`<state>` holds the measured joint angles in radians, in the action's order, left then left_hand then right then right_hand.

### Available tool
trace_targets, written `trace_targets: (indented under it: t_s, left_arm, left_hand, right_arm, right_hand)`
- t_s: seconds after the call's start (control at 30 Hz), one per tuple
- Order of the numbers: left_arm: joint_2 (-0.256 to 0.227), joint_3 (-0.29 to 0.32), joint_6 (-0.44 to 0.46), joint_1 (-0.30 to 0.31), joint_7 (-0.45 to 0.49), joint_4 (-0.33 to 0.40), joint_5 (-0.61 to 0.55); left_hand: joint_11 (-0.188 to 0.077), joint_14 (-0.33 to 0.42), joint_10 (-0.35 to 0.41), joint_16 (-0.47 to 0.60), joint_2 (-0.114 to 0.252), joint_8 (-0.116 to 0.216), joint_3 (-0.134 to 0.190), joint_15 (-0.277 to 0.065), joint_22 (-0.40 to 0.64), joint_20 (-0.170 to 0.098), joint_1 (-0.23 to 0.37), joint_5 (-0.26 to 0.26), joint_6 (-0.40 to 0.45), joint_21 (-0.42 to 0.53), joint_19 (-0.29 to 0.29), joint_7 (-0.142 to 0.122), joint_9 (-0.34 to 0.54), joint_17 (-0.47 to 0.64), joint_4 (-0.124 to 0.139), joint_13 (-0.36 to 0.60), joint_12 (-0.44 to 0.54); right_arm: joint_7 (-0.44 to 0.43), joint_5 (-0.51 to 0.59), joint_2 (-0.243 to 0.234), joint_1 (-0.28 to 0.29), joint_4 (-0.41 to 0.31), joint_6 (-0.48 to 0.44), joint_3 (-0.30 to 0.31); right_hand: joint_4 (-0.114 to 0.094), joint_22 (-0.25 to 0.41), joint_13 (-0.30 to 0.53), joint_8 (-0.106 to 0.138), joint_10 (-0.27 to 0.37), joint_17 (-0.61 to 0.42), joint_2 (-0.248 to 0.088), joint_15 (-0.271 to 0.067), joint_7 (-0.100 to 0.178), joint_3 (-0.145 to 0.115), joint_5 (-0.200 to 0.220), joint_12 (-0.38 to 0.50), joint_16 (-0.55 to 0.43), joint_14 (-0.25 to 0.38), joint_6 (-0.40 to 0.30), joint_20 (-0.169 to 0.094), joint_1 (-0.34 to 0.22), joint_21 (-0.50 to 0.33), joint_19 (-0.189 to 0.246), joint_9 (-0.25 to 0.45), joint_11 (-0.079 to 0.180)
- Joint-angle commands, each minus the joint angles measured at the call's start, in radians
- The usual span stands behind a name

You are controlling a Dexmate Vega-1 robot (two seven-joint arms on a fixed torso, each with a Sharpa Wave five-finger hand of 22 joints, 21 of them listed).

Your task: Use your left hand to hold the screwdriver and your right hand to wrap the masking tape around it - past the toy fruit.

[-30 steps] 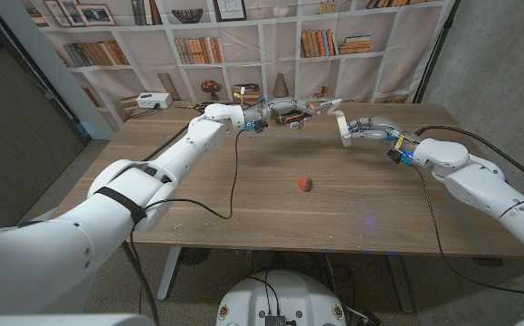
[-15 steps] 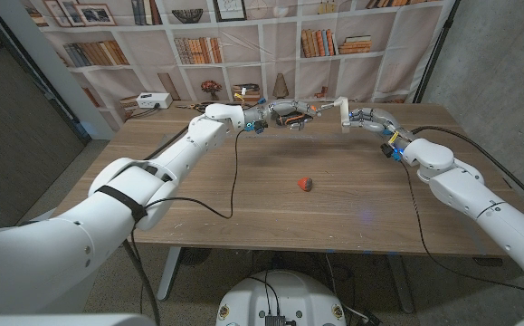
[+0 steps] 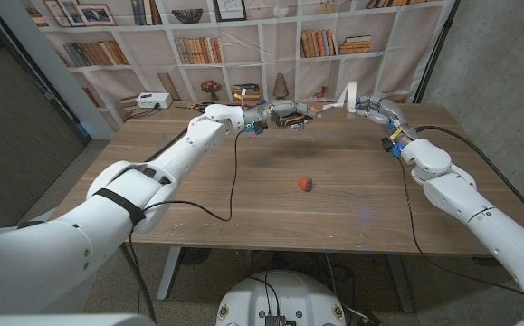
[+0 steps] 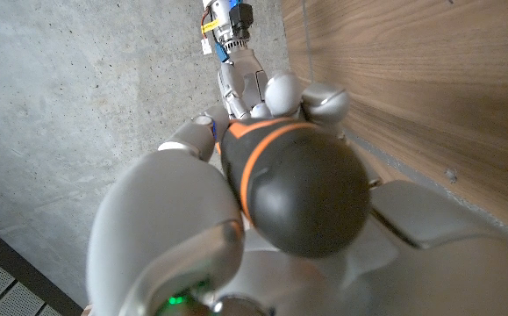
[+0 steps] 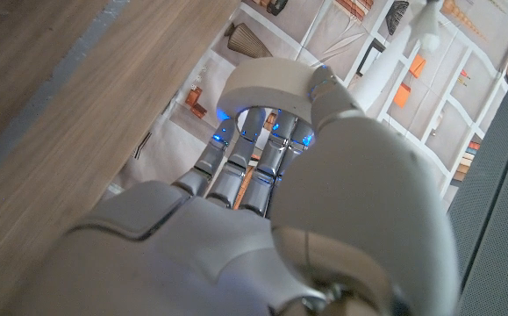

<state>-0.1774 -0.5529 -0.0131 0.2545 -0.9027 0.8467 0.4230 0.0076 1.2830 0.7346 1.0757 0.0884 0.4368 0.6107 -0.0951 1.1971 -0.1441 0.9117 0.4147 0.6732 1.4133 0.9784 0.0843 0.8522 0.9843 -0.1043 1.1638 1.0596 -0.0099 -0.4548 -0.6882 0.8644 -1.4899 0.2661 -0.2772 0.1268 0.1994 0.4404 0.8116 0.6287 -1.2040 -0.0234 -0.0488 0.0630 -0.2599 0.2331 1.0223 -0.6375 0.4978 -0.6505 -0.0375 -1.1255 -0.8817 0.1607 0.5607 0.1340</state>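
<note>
Left hand raised over the table's far edge, fingers wrapped around the screwdriver, black handle with an orange stripe. Right hand held up just beside it, fingers clasping the masking tape roll, near the screwdriver's tip. Toy fruit well apart from both sets of fingers, mid-table, open wood all round. No readable writing.

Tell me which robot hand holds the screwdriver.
The left robot hand: it grips the black-and-orange screwdriver handle. The right robot hand holds the masking tape roll instead, raised at the far table edge.
</note>
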Motion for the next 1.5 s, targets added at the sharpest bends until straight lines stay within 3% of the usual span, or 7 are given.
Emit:
trace_targets:
  t_s: [0.03, 0.43, 0.57, 0.97, 1.5]
  left_arm:
    - [-0.008, -0.005, 0.013, 0.001, 0.002, 0.010, 0.002]
    - [-0.004, -0.005, 0.006, -0.009, 0.005, -0.009, -0.004]
    - [-0.013, -0.003, 0.012, -0.002, 0.013, 0.008, -0.004]
    - [-0.019, -0.004, 0.016, 0.005, 0.023, 0.028, -0.003]
    - [-0.052, -0.015, 0.046, 0.036, 0.071, 0.122, -0.015]
  left_hand:
    - [-0.002, 0.096, 0.005, 0.009, 0.065, 0.010, 0.232, -0.096, 0.004, -0.072, 0.000, 0.000, 0.014, 0.005, 0.007, -0.001, 0.002, 0.003, 0.223, 0.009, 0.007]
    - [-0.003, 0.094, 0.005, 0.008, 0.065, 0.011, 0.232, -0.096, 0.001, -0.072, 0.001, -0.001, 0.014, 0.005, 0.007, 0.002, 0.002, 0.003, 0.222, 0.004, 0.005]
    - [-0.004, 0.094, 0.005, 0.009, 0.065, 0.011, 0.232, -0.096, 0.002, -0.072, 0.001, -0.001, 0.013, 0.005, 0.007, 0.000, 0.002, 0.004, 0.223, 0.007, 0.007]
    - [-0.006, 0.093, 0.004, 0.009, 0.065, 0.012, 0.232, -0.097, -0.006, -0.072, 0.002, -0.002, 0.013, 0.000, 0.004, 0.000, 0.001, 0.006, 0.222, 0.005, 0.008]
    - [-0.006, 0.090, 0.002, 0.006, 0.065, 0.012, 0.232, -0.097, 0.001, -0.072, 0.002, -0.003, 0.014, 0.006, 0.007, 0.000, -0.001, 0.003, 0.223, 0.010, 0.011]
  right_arm:
    - [-0.055, 0.013, -0.016, 0.083, -0.086, 0.126, 0.071]
    - [-0.067, 0.056, -0.080, 0.180, -0.203, 0.126, 0.136]
    - [-0.085, 0.079, -0.110, 0.227, -0.252, 0.086, 0.167]
    - [-0.030, 0.101, -0.202, 0.318, -0.373, -0.059, 0.226]
    - [-0.056, 0.179, -0.172, 0.441, -0.462, -0.118, 0.348]
  right_hand:
    - [-0.186, 0.000, 0.410, 0.043, 0.007, 0.001, -0.171, -0.166, 0.004, -0.194, 0.008, 0.006, -0.007, 0.006, -0.005, -0.047, 0.166, -0.011, 0.004, 0.056, 0.010]
    - [-0.183, -0.001, 0.409, 0.047, 0.006, 0.004, -0.170, -0.168, 0.004, -0.196, 0.009, 0.009, -0.004, 0.012, -0.003, -0.055, 0.166, -0.018, 0.005, 0.054, 0.010]
    - [-0.183, -0.002, 0.408, 0.047, 0.005, 0.004, -0.170, -0.168, 0.007, -0.196, 0.010, 0.009, -0.003, 0.013, -0.003, -0.055, 0.166, -0.020, 0.005, 0.051, 0.011]
    - [-0.181, -0.002, 0.404, 0.049, 0.005, 0.004, -0.170, -0.167, 0.003, -0.198, 0.010, 0.009, -0.001, 0.014, -0.003, -0.052, 0.166, -0.025, 0.004, 0.047, 0.009]
    - [-0.178, -0.003, 0.403, 0.049, 0.002, 0.003, -0.170, -0.167, 0.004, -0.198, 0.009, 0.012, 0.001, 0.014, -0.001, -0.050, 0.166, -0.031, 0.001, 0.039, 0.011]
